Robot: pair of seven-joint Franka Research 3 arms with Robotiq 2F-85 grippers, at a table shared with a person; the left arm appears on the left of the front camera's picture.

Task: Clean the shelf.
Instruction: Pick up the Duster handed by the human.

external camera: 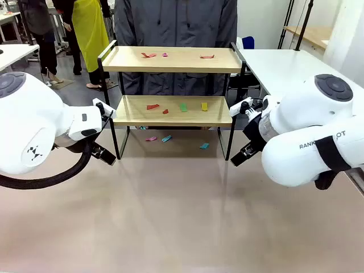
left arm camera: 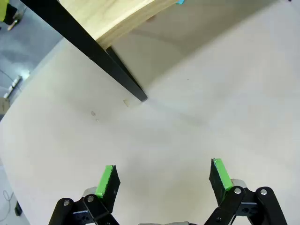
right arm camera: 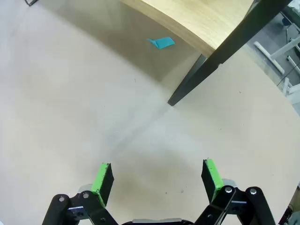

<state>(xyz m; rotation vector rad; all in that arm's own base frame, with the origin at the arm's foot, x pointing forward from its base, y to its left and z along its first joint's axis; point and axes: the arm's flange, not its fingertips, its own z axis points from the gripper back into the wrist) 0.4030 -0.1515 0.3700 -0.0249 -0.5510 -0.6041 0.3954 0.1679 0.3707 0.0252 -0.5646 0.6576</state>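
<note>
Left claw (external camera: pixel 112 136) and right claw (external camera: pixel 234 135) hang with jaws apart and empty in the front view, each just outside a front leg of the shelf (external camera: pixel 136 111). It stands at the far middle of the tabletop (external camera: pixel 182 216), before a person (external camera: pixel 176 25), with coloured scraps (external camera: pixel 149 55) on both boards and beneath. From the left wrist, green pads (left arm camera: pixel 107 180) spread wide above bare tabletop near a black leg. From the right wrist, pads likewise apart, a teal scrap (right arm camera: pixel 161 43) under the lower board.
</note>
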